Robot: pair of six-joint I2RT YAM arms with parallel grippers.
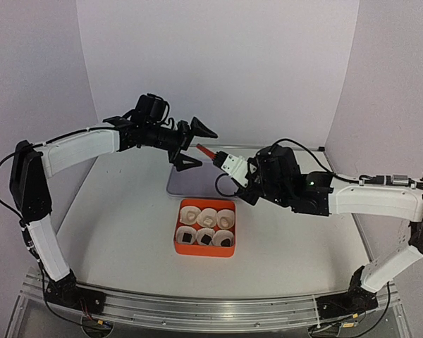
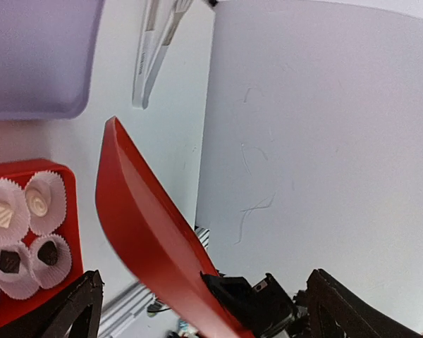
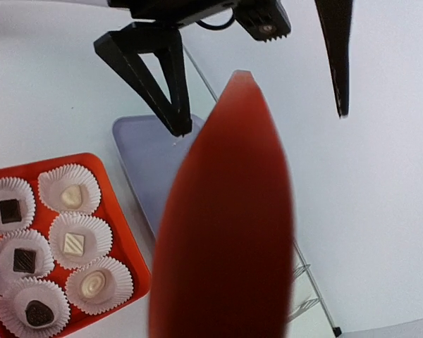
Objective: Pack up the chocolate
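The chocolate [image 1: 205, 229] lies in white paper cups inside an orange box [image 1: 204, 251] at mid table: dark cubes [image 3: 21, 260] and pale pieces [image 3: 74, 243]. Above and behind the box, my right gripper [image 1: 229, 163] is shut on one end of an orange lid [image 1: 206, 151], which sticks out toward the left arm. The lid [image 3: 225, 232] covers the middle of the right wrist view and hides the right fingers. My left gripper [image 1: 203, 146] stands open around the lid's far tip, its fingers [image 3: 155, 77] apart from the lid [image 2: 148, 239].
A lavender flat tray [image 1: 190, 184] lies on the table just behind the box. White walls close in the table at the back and both sides. The metal rail with the arm bases [image 1: 197, 310] runs along the near edge.
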